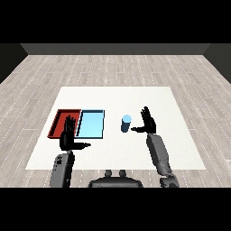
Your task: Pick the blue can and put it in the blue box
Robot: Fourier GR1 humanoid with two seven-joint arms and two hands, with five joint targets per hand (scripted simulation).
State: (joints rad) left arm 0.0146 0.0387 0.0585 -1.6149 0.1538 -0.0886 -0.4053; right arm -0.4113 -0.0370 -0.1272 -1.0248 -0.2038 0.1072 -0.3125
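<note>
- We hold our right hand (148, 122) with fingers straight and thumb spread, grasping nothing, so the blue can (126, 123) can slip between them.
- The can stands upright just beyond the thumb tip, apart from the light blue tray (92, 135).
- Our left hand (68, 134) hangs released over the red tray (58, 118), idle.

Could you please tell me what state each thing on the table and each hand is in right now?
blue can: upright on the table, right of the trays, not held.
light blue tray: holds nothing.
red tray: partly hidden by the left hand.
left hand: open, over the red tray.
right hand: open, beside the can.
</note>
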